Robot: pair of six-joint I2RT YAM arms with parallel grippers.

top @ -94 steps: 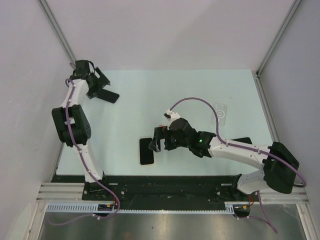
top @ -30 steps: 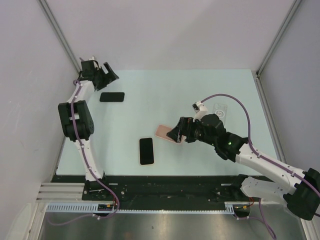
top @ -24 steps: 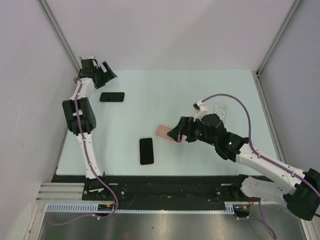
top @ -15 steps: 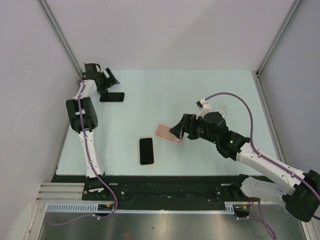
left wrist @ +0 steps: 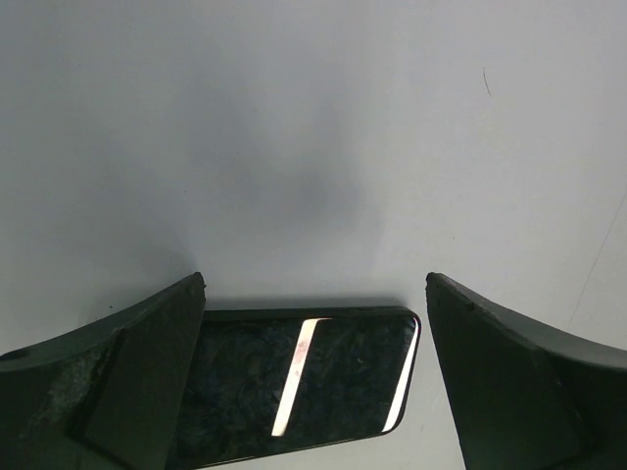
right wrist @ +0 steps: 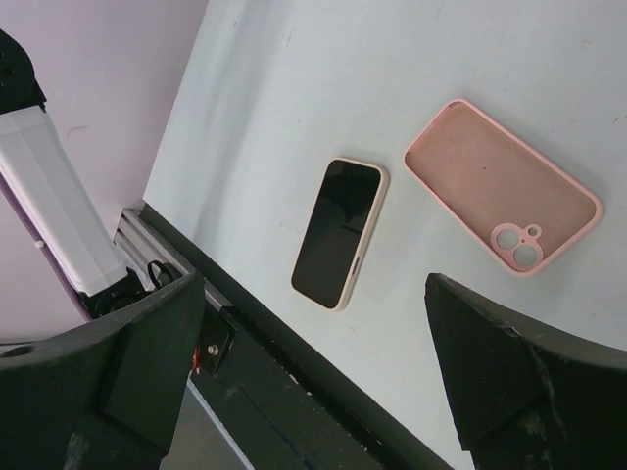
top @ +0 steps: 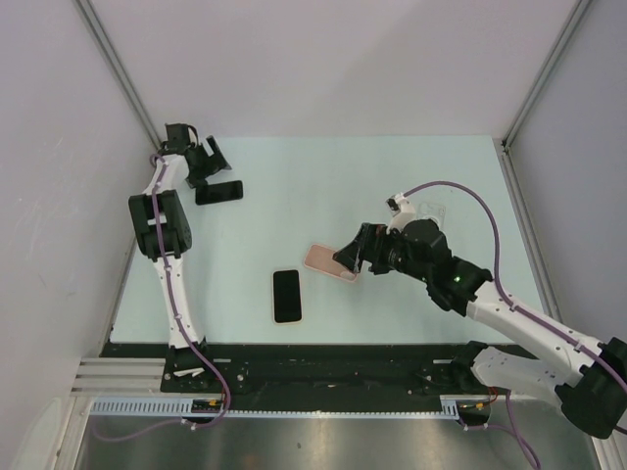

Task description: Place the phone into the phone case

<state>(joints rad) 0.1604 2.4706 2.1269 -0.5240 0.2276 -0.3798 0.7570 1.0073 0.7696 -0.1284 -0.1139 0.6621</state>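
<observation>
Top external view: a cream-rimmed, black-screened phone (top: 286, 296) is lying nearest on the pale green table (top: 392, 166). Just beyond it, the right hand (top: 355, 251), spread wide, is hovering by the empty pink silicone phone case (top: 328, 261). Farthest back, the left hand (top: 207, 167), also spread, is close to the glossy black phone (top: 219, 192).

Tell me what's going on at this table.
Two robot arms are partway through putting a phone into a case. The left gripper hangs open over a bare black phone at the far left of the table and holds nothing. The right gripper, also open, is at the end of an empty pink phone case lying cavity up. A second phone, already in a cream case, lies nearer the arms.
</observation>
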